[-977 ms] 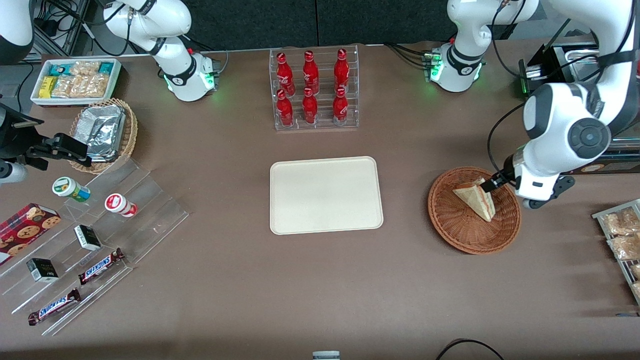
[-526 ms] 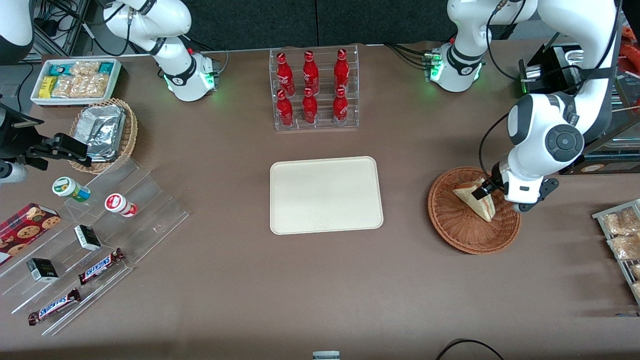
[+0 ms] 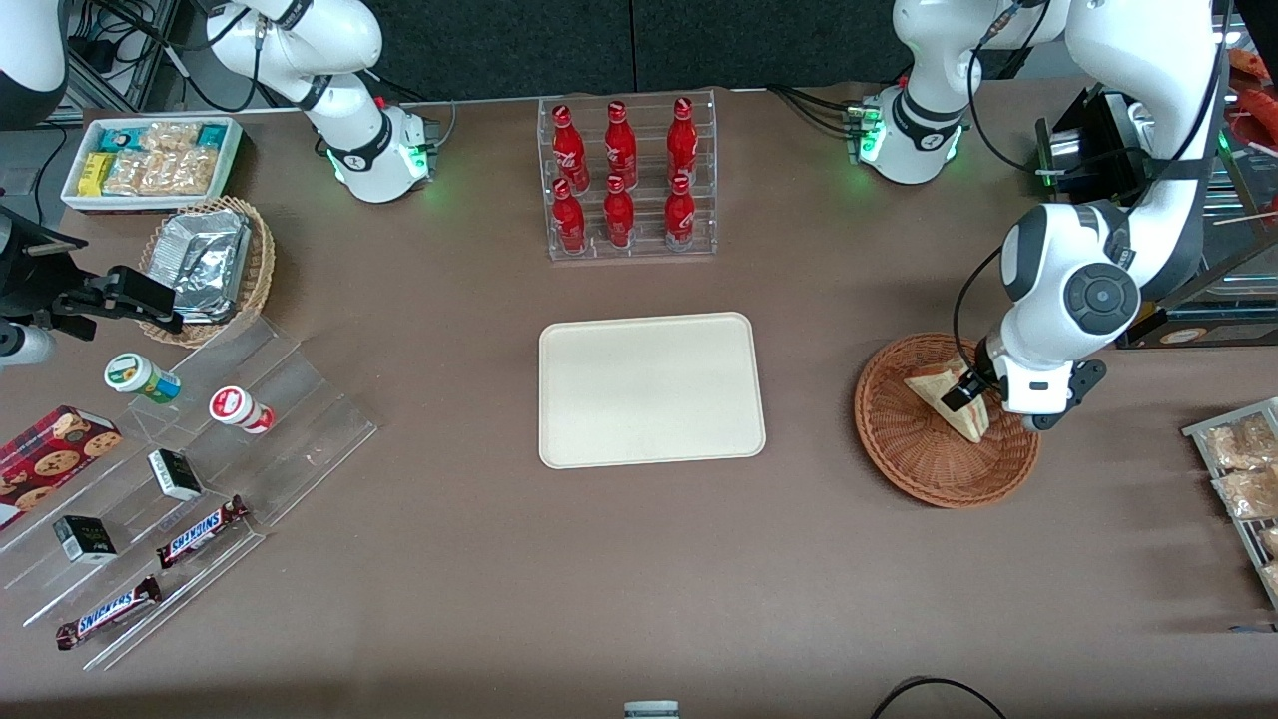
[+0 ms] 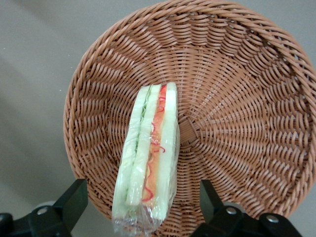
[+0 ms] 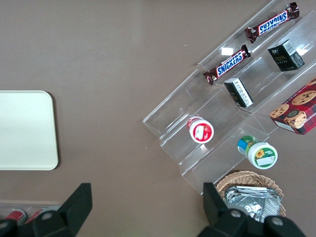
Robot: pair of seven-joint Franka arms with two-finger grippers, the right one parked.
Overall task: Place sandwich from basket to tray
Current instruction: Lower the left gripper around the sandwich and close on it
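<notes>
We count one sandwich (image 3: 947,402), one reddish-brown basket (image 3: 944,473) and one cream tray (image 3: 650,389) on the brown worktop (image 3: 639,579). Taking the tray as our landmark, the basket lies toward the working arm's end of the worktop from it, well apart. Farther from the front camera than the tray we see six red bottles (image 3: 619,172) in a clear rack. Toward the parked arm's end from the tray we count two Snickers bars (image 3: 200,531) on a clear stepped stand, and one tan basket holding foil packs (image 3: 205,262).

The sandwich (image 4: 146,160) lies in the basket (image 4: 247,98), near its middle, wrapped in clear film. We see three pale bread slices on edge, with green filling in one gap and red-orange filling in the other.

Our gripper (image 3: 963,394) is still well above the basket, coming down toward the sandwich. In the wrist view the gripper (image 4: 143,202) has its two black fingers (image 4: 74,200) spread wide, one on each side of the sandwich's wrapped end, clear of it and holding nothing.
</notes>
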